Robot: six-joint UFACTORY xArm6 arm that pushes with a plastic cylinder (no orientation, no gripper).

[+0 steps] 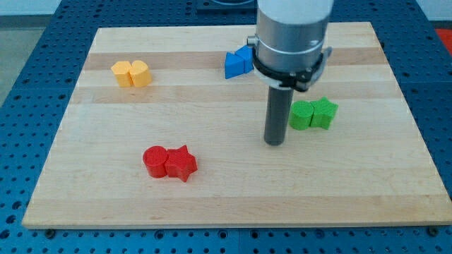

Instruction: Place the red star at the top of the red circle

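The red star (181, 164) lies on the wooden board (233, 190) at the lower left, touching the right side of the red circle (155, 161). My tip (274, 142) rests on the board well to the right of both red blocks and slightly above them in the view, touching no block. The rod rises into the grey arm body (292, 35) at the view's top.
Two yellow blocks (131, 73) sit together at the upper left. Blue blocks (238, 62) lie at the top centre, partly hidden by the arm. A green pair (313, 113) lies just right of the rod. The board sits on a blue perforated table (28, 85).
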